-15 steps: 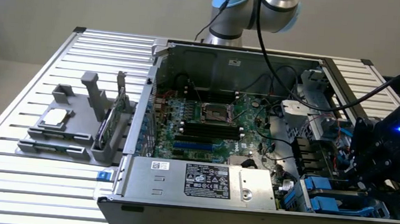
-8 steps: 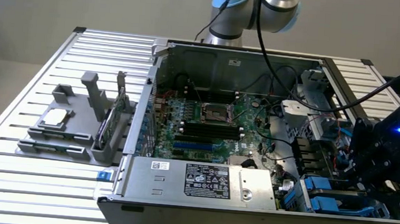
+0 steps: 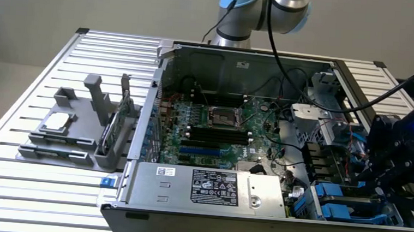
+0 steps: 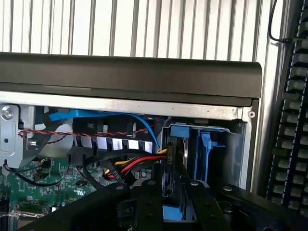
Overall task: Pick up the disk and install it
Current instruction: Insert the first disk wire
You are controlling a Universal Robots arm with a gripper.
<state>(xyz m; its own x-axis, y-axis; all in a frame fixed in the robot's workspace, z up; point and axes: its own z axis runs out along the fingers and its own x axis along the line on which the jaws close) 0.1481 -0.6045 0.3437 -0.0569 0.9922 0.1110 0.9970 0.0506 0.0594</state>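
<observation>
Green motherboard (image 3: 213, 130), blue caddies (image 3: 347, 205), grey slatted table (image 3: 35, 169), black pincer (image 4: 168, 202).

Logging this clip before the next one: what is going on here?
A robot arm is working inside an open computer case on a slatted table. Its gripper sits at the drive bays in the case's corner, on the exterior view's right, straddling the disk, which stands on edge in a bay beside empty blue carriers.

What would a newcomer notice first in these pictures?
The open computer case on the slatted table, its green motherboard exposed. At the exterior view's right, the black gripper hangs over the blue drive bays; the wrist view shows the disk standing on edge in a bay.
</observation>
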